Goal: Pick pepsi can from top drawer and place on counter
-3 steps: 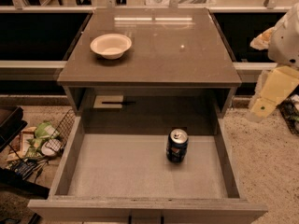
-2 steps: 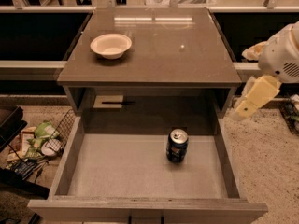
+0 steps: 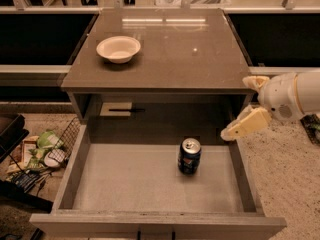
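Observation:
The pepsi can (image 3: 189, 156) stands upright on the pale floor of the open top drawer (image 3: 240, 176), right of the middle. My gripper (image 3: 243, 105) comes in from the right, over the drawer's right wall just below the counter's edge. It is open and empty, up and to the right of the can, clear of it. One pale yellow finger (image 3: 247, 123) points down-left toward the drawer. The counter (image 3: 190, 54) is the glossy grey-brown slab above the drawer.
A white bowl (image 3: 118, 49) sits on the counter's left side. A wire basket with packets and clutter (image 3: 42, 151) lies on the floor left of the drawer. Dark shelving runs behind on both sides. Speckled floor is to the right.
My gripper has moved left and down from the right edge of the view toward the drawer's right wall. The can and the bowl have not moved.

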Available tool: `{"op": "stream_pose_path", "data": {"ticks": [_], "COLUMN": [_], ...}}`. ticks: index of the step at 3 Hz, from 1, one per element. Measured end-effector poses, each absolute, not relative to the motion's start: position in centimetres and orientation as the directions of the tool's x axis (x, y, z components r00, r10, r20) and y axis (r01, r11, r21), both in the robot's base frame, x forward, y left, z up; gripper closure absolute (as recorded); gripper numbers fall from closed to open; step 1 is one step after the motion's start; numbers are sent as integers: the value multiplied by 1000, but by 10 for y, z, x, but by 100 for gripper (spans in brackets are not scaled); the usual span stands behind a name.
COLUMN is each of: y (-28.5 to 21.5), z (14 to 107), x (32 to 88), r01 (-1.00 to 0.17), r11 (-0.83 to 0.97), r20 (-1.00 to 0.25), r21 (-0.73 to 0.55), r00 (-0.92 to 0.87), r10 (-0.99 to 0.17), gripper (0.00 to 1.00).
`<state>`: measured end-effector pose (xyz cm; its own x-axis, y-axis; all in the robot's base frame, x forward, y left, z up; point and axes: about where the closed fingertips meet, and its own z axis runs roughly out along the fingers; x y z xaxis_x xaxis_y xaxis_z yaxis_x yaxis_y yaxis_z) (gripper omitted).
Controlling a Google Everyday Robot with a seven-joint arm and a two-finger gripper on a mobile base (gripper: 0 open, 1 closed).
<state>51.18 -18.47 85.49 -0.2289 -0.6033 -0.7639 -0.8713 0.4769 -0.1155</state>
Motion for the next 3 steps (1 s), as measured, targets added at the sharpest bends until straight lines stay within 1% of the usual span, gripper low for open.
{"op": "stream_pose_path", "data": {"ticks": [1, 2, 3], "y": [-169, -146, -128], "z": [816, 786, 773], "x": [504, 500, 504], "r01": [-853, -849, -849], "r11": [516, 520, 508], "r20": [-862, -919, -935], "r21": [-74, -96, -142], "r00": [-206, -126, -53], "r10": [-464, -375, -351], "gripper": [0, 0, 0]}}
